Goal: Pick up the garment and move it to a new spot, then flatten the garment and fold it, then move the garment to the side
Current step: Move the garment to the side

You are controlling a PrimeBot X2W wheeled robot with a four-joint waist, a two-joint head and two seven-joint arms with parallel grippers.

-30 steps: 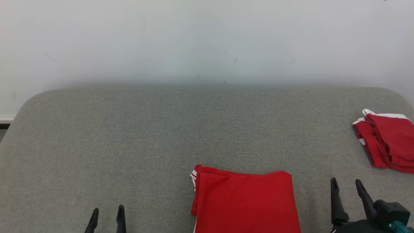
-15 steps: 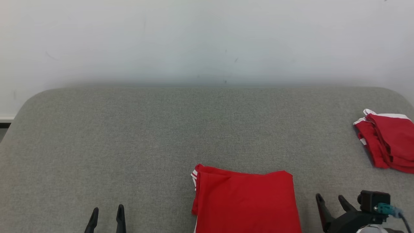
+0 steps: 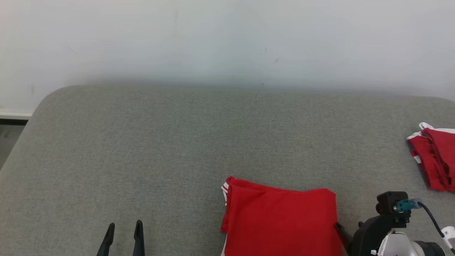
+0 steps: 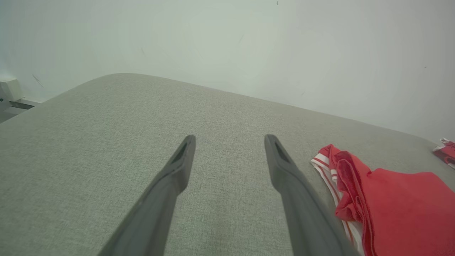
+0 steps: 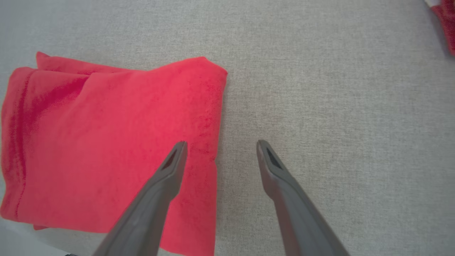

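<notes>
**1. Change vs. earlier frames**
- The whole head view has shifted: everything sits further right in frame than 1 s ago. This is a camera move, not an object move.
- The folded red garment (image 3: pixel 280 220) lies flat at the near edge of the grey fabric tabletop (image 3: pixel 142 149), right of centre. Fold and pos. on the tabletop are unchanged.
- R claw (image 5: pixel 220 144): 1 s ago its fingers stood upright, apart from the garment's right edge. The arm has since tipped in toward the garment. In the head view one dark fingertip (image 3: pixel 339 227) now sits at that edge, w/ the rest hidden behind the wrist housing (image 3: pixel 391 202).
- L claw (image 3: pixel 125 224): unchanged, low at left, well apart from the garment, fingers spread, nothing held.
- The 2nd red garment (image 3: pixel 435 160), bunched w/ white trim, lies at far right and is cut by the frame edge.

**2. View vs. view**
- R wrist view: both fingers are spread wide and hold nothing. One finger is over the garment's right margin, the other over bare tabletop, and the edge runs between them. Contact w/ the cloth: cannot tell.
- L wrist view: side-on look at the garment's left edge, w/ white stripes and stacked layers. The R wrist view gives the top face, plain red.
- Head view: both claws and both garments in one frame.
</notes>
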